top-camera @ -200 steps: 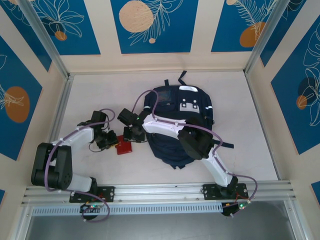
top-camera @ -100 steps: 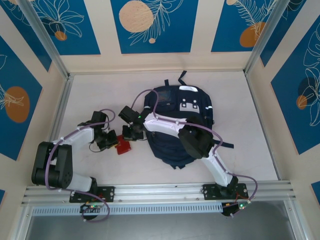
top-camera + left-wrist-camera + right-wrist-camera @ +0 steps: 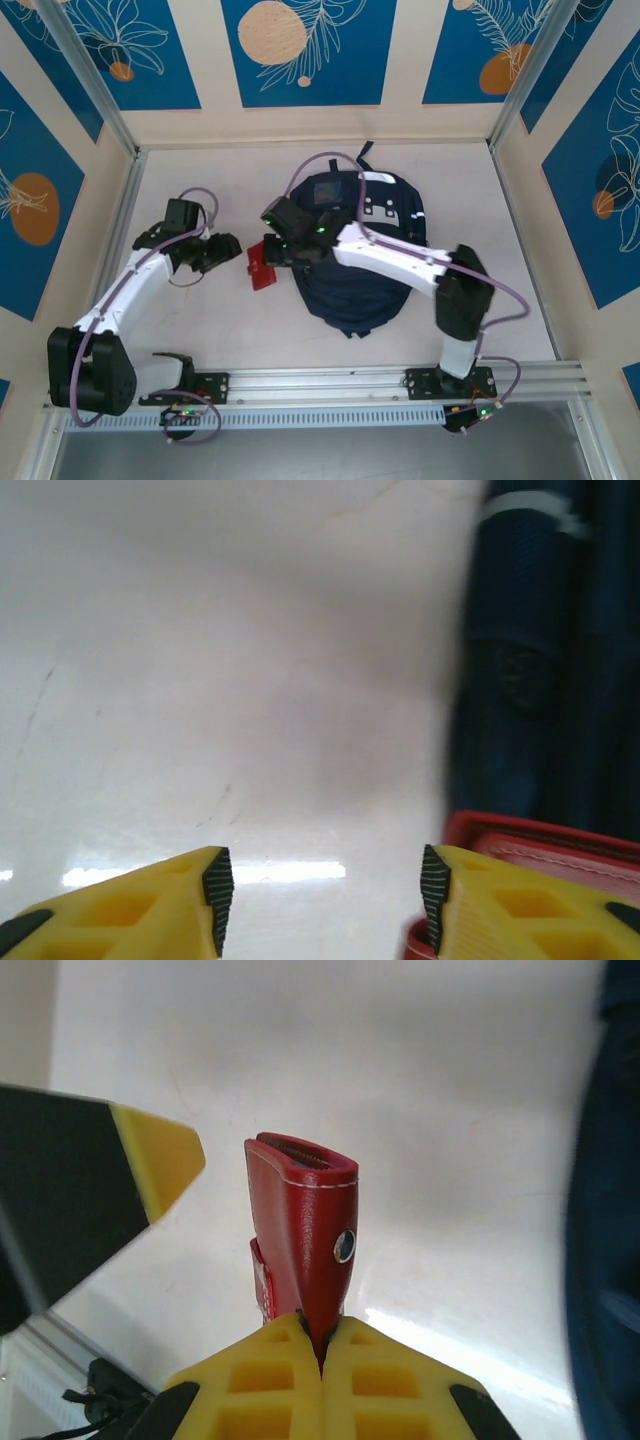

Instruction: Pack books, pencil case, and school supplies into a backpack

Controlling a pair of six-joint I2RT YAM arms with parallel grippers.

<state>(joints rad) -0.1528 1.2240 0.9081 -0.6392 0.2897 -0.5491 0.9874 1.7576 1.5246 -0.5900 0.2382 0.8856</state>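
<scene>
So since the earlier frame, the red pencil case [image 3: 262,270] has shifted up the desk [image 3: 200,330] and closer to the backpack [image 3: 345,300]. It was lying further down between the two arms. The right arm has swung too, and its elbow now sticks out past the right side of the bag. The left arm has stretched out longer and slimmer up the left side.

Right gripper [image 3: 272,252]: pressed together and pinching the pencil case. The right wrist view makes this super clear. The yellow pads [image 3: 290,1360] clamp one end of the case [image 3: 300,1230], and the rest pokes away from the camera, white stitching along the edge and a little metal snap on the side. I can't tell if the far end touches the desk or hangs just above it. One of the left gripper's yellow-tipped fingers [image 3: 150,1165] shows off to the left, apart from the case.

Left gripper [image 3: 228,248]: spread, holding nothing, just to the left of the case in the top view. From the left wrist camera the gripper [image 3: 325,885] has bare desk between its pads, and the red case [image 3: 540,845] sits right by the right-hand pad with the navy backpack [image 3: 540,650] behind it.

The backpack lies flat mid-desk, with the right arm crossing over it.
</scene>
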